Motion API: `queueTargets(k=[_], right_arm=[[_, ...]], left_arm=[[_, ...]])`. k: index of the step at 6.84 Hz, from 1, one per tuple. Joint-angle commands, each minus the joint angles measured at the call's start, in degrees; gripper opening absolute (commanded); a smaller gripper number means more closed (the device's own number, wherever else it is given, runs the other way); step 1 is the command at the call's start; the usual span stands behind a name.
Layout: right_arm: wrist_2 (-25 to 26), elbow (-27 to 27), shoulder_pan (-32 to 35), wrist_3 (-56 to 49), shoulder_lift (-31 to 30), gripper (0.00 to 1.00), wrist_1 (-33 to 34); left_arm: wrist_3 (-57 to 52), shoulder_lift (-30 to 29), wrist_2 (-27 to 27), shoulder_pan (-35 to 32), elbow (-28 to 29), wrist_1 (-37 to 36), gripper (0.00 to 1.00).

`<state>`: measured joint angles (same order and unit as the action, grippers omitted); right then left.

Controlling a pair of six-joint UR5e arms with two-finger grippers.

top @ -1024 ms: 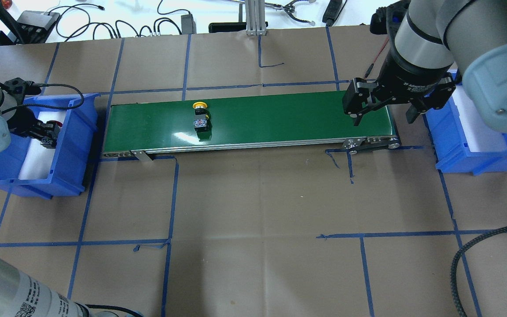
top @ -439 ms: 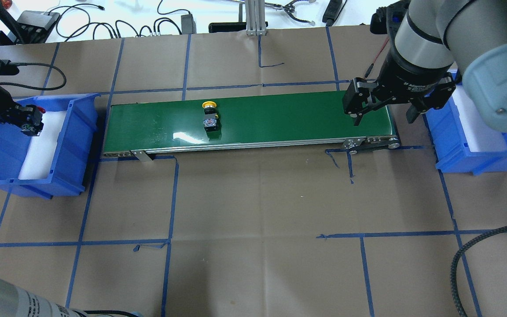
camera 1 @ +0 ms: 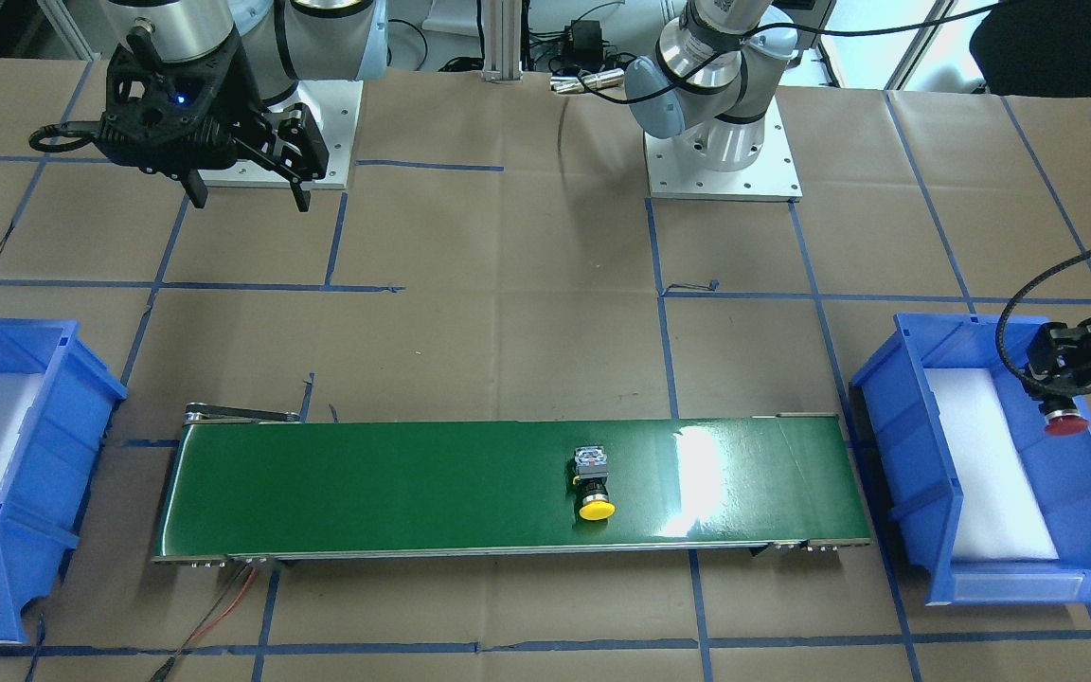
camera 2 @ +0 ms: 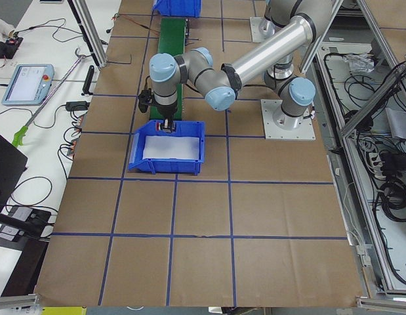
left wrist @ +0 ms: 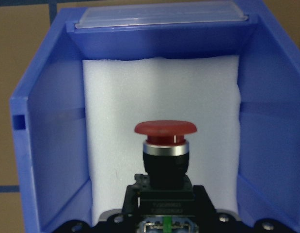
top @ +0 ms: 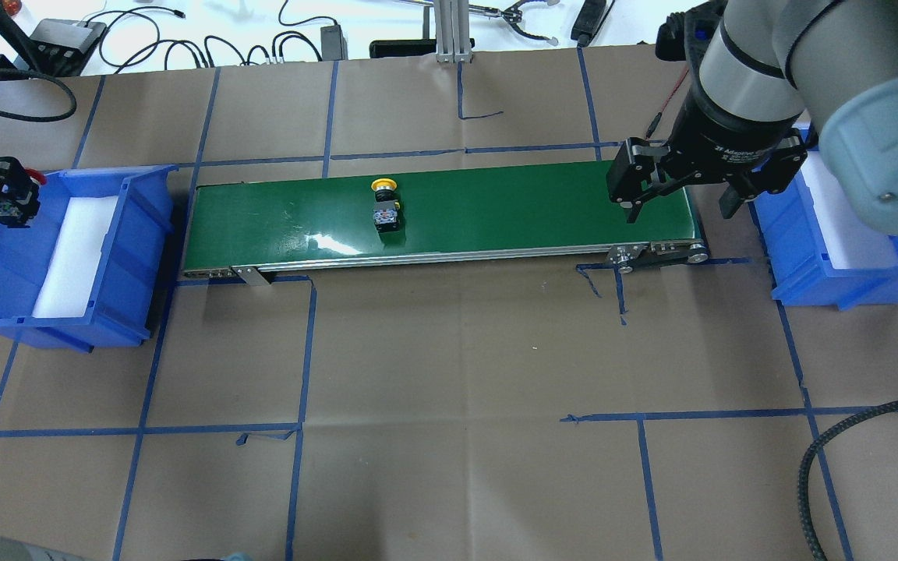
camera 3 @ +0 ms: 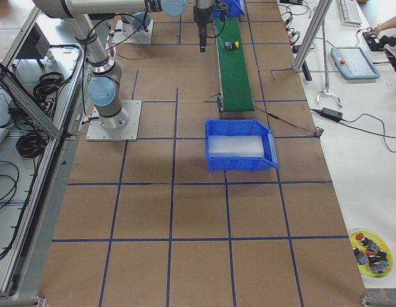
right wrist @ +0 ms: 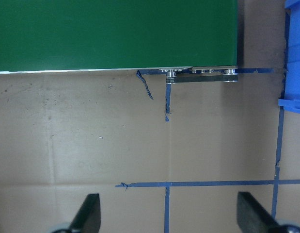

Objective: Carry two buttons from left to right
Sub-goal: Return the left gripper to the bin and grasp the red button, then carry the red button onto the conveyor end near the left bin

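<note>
My left gripper is shut on the red button, holding it by its black body above the middle of the left blue bin. In the left wrist view the red button hangs over the bin's white foam. The yellow button lies on its side on the green conveyor belt, a little left of the belt's middle. My right gripper hangs open and holds nothing over the table in front of the belt's right part, far from both buttons.
The right blue bin, lined with white foam, sits just past the belt's right end. Brown paper with blue tape lines covers the table. Cables and tools lie along the far edge, and a black cable loops at the front right.
My left gripper has carried the red button almost straight up, from inside the left bin to above its middle. The yellow button has ridden the belt rightward. My right gripper has not moved.
</note>
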<state>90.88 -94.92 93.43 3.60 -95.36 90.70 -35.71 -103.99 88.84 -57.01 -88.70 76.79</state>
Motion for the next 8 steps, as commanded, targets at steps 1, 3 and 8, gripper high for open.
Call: queueTargets(k=[1, 3, 8], right_arm=[[-0.09, 0.00, 0.00, 0.00, 0.00, 1.00, 0.00], [0.00, 0.00, 0.00, 0.00, 0.00, 1.00, 0.00], [0.09, 0.00, 0.00, 0.00, 0.00, 1.00, -0.09]], left_arm=[[1.68, 0.89, 0.02, -0.47, -0.06, 2.14, 0.11], [5.19, 0.19, -0.16, -2.48, -0.68, 2.14, 0.11], [25.13, -1.83, -0.25, -17.58, -0.86, -0.48, 0.11]])
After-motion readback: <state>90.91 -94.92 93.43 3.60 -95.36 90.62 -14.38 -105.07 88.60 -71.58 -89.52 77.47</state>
